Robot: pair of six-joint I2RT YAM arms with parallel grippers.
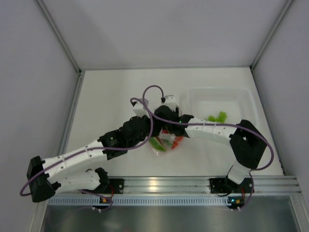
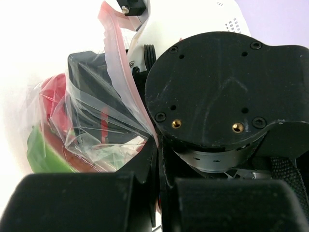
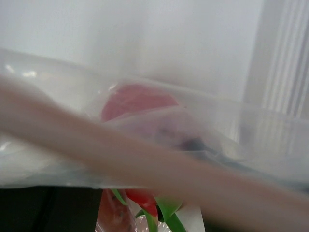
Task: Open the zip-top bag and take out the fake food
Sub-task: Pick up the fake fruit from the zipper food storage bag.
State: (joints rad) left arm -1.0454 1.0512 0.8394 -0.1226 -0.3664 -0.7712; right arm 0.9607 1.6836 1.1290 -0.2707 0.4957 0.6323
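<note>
**A:** Where is the bag sitting?

**B:** The bag is hanging around the middle of the white surface, just below the spot where the two arms are meeting. It is lying left of a clear tub. I cannot tell whether the bag is touching the surface.

**A:** What is the left end effector doing?

**B:** The left end effector is pinching narrow. The bag's pinkish strip is running down into the slit between its black fingers.

**A:** And the right one?

**B:** The right end effector is crowding against the left one at the bag's top edge. Its own camera is showing the blurred strip crossing close in front of the lens, with the bag and food behind it. Its fingers are open, so it is not gripping.

**A:** Where is the food?

**B:** A red piece and a green piece are showing through the plastic, inside the bag. A green leafy piece is lying in the tub.
</note>
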